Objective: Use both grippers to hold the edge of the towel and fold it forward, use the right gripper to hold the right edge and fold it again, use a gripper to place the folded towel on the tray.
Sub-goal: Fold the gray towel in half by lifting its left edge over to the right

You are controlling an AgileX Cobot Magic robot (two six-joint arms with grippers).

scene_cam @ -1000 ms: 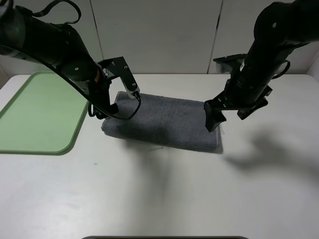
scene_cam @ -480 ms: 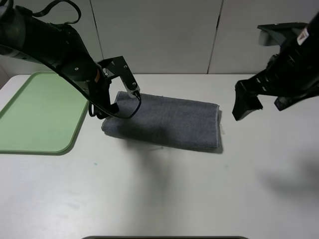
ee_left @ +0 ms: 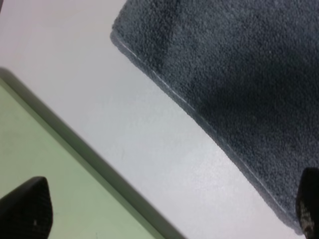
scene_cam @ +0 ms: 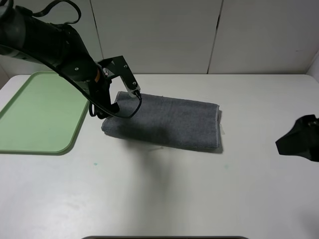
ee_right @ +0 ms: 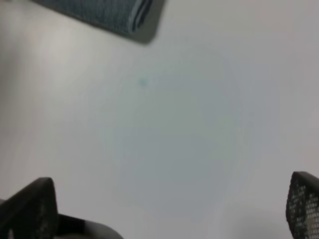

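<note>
Withdrawn to lower right of frame: right claw (scene_cam: 298, 141), wide open, empty; left claw (scene_cam: 107, 108) open, empty, over left end of towel (scene_cam: 167, 122). Towel at bench (scene_cam: 164, 194) centre, apparently folded once; second fold, tray (scene_cam: 35, 112) placing left.

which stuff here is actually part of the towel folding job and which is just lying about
Part of the job:
- dark grey terry cloth towel
- pale green plastic rectangular tray
- left end effector, open at the towel's left end
- right end effector, open, away from the towel

Just there:
- white table
- small teal speck on the table
</note>
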